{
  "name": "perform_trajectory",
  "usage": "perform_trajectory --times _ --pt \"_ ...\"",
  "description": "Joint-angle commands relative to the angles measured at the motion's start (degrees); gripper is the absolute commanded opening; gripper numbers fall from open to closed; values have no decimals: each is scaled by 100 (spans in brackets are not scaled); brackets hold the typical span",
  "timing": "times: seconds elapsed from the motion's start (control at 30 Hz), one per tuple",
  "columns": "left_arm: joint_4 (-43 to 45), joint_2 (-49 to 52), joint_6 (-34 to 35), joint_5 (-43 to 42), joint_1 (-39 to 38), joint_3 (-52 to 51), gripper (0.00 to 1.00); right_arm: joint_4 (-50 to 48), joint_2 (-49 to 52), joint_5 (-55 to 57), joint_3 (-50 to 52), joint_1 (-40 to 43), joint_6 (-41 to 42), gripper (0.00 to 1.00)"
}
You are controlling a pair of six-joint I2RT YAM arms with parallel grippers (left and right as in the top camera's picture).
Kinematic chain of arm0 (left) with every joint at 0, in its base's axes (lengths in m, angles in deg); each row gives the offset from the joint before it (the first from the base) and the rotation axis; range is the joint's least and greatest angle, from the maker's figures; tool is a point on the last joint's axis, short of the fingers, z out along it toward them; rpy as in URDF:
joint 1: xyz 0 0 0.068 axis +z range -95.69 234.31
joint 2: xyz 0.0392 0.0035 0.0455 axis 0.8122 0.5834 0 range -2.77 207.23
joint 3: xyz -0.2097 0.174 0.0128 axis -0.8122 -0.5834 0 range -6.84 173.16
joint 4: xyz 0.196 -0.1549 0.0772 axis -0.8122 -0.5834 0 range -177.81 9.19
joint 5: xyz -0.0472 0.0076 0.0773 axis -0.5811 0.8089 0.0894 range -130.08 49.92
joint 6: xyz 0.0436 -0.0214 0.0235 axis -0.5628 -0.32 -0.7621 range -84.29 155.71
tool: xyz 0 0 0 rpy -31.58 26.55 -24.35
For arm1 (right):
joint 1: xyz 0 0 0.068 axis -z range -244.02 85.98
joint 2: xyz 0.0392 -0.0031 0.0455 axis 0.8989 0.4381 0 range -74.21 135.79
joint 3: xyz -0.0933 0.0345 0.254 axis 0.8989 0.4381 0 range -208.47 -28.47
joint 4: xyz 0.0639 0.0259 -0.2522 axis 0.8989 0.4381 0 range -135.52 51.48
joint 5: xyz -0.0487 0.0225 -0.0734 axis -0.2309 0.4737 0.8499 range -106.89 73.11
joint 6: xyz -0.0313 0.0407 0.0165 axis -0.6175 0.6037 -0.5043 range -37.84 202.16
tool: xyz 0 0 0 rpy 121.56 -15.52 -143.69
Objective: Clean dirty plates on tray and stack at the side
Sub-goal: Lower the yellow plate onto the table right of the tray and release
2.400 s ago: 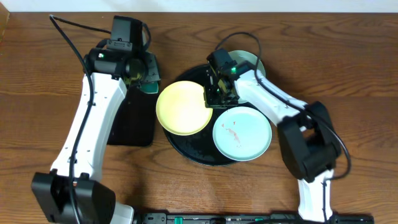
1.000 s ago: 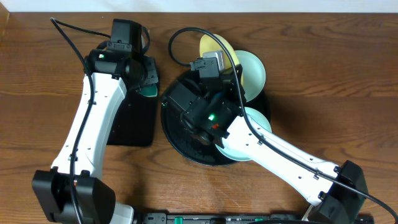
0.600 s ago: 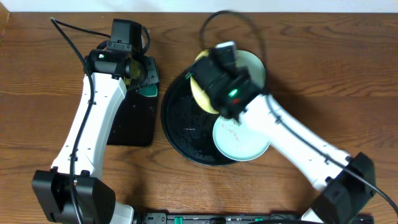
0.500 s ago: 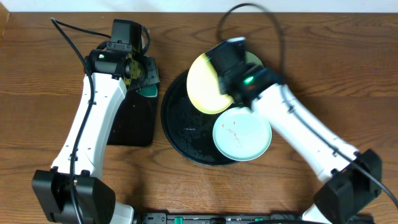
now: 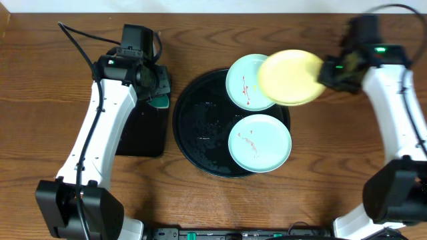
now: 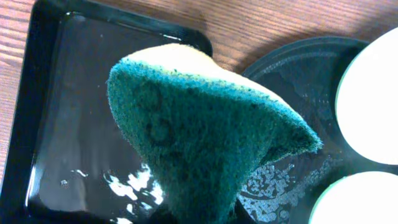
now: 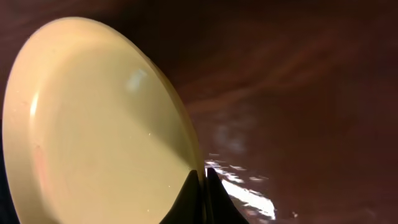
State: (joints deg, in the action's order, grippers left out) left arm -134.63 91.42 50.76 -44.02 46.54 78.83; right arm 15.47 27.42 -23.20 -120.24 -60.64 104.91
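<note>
Arms of a two-armed robot are working over a wooden table [image 5: 60, 47]. The right gripper [image 5: 328, 72] is pinching the rim of the pale yellow plate [image 5: 289, 77], its jaws closed tight on the edge. It is holding the plate tilted in the air, just past the far right rim of the round black tray [image 5: 200, 130]. From above, the yellow plate is overlapping the right edge of the far teal plate [image 5: 243, 81], which is lying at the tray's far rim and showing reddish smears. The near teal plate [image 5: 259, 143], also smeared, is lying inside the tray on its near right side. The left gripper [image 5: 157, 90] is clamping a sponge [image 6: 205, 143], green scouring face out and yellow behind. It is hanging over the far end of the rectangular black tray [image 5: 143, 130], just left of the round tray.
</note>
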Motion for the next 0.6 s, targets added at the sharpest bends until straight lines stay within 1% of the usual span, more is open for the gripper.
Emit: perform_trajectory --times 0.0,0.1,0.23,0.33,0.57 --pt "11 11 31 4 2 -33 7 216 -24 210 63 636 -74 1" --pt "52 11 31 2 -9 -35 7 258 -24 647 393 1008 -72 1" --pt "94 11 33 0 -9 -35 8 -20 -24 866 1051 1196 -70 1" --pt "118 11 33 -22 -9 -35 8 -584 -24 866 1764 1196 -48 1" --pt "118 11 33 -22 -9 -35 7 -1919 -24 861 2824 1196 -52 1"
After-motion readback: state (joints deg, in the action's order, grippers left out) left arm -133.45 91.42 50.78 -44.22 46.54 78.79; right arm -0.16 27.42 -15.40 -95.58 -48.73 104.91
